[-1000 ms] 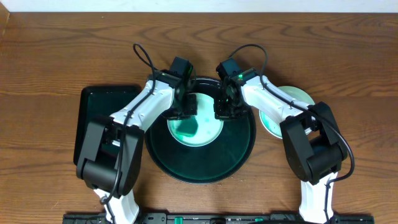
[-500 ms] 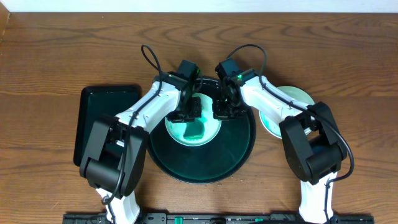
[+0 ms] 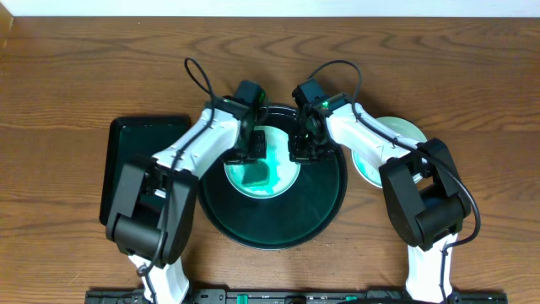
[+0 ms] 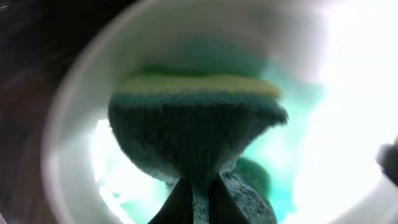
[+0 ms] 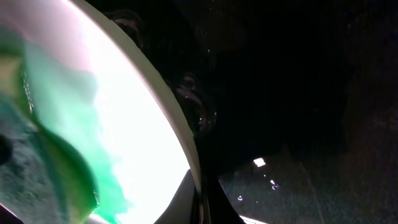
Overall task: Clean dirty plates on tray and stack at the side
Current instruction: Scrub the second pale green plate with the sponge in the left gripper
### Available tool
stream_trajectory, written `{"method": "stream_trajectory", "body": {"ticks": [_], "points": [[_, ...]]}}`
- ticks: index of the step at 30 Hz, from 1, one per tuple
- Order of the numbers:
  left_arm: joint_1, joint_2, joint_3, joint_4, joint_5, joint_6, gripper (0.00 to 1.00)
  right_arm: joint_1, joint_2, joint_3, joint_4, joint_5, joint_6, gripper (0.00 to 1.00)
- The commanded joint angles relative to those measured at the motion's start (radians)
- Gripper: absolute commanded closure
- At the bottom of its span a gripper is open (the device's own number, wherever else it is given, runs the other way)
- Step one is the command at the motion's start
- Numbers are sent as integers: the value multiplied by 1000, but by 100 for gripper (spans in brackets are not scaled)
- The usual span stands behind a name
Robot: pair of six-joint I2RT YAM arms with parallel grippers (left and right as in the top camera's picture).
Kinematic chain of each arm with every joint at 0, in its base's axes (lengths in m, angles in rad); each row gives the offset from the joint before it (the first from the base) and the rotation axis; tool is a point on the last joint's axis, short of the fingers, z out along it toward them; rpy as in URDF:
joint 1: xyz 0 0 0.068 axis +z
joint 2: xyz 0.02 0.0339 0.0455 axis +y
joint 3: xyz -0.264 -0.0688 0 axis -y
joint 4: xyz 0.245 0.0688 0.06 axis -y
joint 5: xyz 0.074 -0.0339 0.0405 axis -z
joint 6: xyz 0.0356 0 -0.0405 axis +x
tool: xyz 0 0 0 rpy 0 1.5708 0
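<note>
Tray [image 3: 325, 203] sits mid-tabletop [image 3: 84, 67], approx. centred btwn the left and right edges, closer to the near edge. White plate [image 3: 283, 173] lies inside it, in the far half, w/ a green smear [image 3: 251, 176] over its left part.

Left end effector [image 3: 251, 152] is over the plate's far-left area, clenched on a sponge [image 4: 199, 130]. Left wrist view shows the green scourer pinched btwn the fingers [image 4: 239, 199] w/ the yellow layer at the far end, and the sponge down against the plate.

Right end effector [image 3: 304, 150] is at the plate's right rim. In the right wrist view the white rim runs down into the closed fingers, so it's grasping the white plate by its edge.

Turquoise plates [image 3: 405, 131] lie just off the tray's right rim, toward the right edge, partly hidden under the right arm; can't tell the count. Rect. tray [image 3: 135, 160] sits toward the left edge.
</note>
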Motion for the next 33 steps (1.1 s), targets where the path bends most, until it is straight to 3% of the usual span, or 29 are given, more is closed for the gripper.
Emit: {"method": "stream_trajectory", "body": {"ticks": [1, 7, 14, 17, 27, 33], "points": [[-13, 27, -19, 45, 335, 189, 93, 10, -9, -13, -4, 6, 8, 99], [6, 27, -18, 142, 274, 185, 93, 10, -9, -13, -5, 6, 5, 99], [54, 26, -10, 55, -233, -23, 93, 10, -9, -13, -5, 6, 2, 99], [57, 26, 6, -6, -332, -58, 93, 10, -9, -13, -5, 6, 2, 99], [54, 13, 18, -113, -202, -69, 93, 10, -9, -13, -6, 6, 2, 99], [60, -88, 32, -153, -205, -67, 93, 10, -9, -13, -6, 6, -3, 99]]}}
